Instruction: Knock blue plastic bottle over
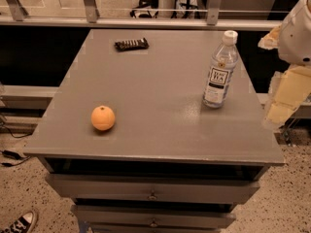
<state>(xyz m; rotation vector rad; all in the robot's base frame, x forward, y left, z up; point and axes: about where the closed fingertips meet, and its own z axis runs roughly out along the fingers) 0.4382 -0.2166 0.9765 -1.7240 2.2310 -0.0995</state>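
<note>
The blue plastic bottle [219, 72] stands upright on the right side of the grey table top [155, 86]. It is clear and bluish, with a white cap and a white label with a dark square. My gripper [279, 108] hangs at the right edge of the view, beyond the table's right edge, to the right of the bottle and a little nearer the camera. It is apart from the bottle and holds nothing that I can see. The white arm [299, 30] rises above it.
An orange [103, 118] lies at the front left of the table. A dark snack bar [131, 44] lies at the back. Drawers [153, 191] are under the top. A railing runs behind. A shoe [19, 223] is on the floor at the lower left.
</note>
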